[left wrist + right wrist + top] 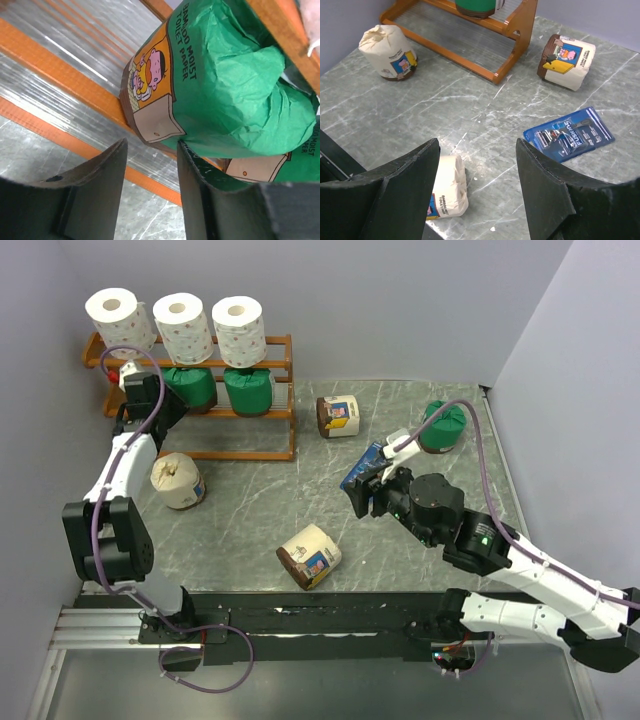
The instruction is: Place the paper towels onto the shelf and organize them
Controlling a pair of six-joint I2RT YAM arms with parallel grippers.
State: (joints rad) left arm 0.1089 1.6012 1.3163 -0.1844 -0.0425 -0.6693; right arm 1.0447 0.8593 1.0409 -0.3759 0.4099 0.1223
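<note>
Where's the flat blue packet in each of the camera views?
Top external: blue packet just right of centre.
Left wrist: not in it.
Right wrist: packet at right, middle height.
Shared landmark: the orange wooden shelf, in all three views.

I am standing in a robotics lab test cell, not a home or shop. A low wooden shelf [289, 400] sits in the far left corner of a grey marble-patterned desk [430, 550]. Plain pale walls [400, 300] box the desk in, rising right behind and beside the shelf. Along the desk edge opposite the shelf, a left arm [108, 530] and a right arm [540, 575] are mounted on a bare metal rail [90, 625]. Purple cables [478, 445] loop along both. Wrapped paper towels [309, 556] lie scattered in front of the shelf like props.
</note>
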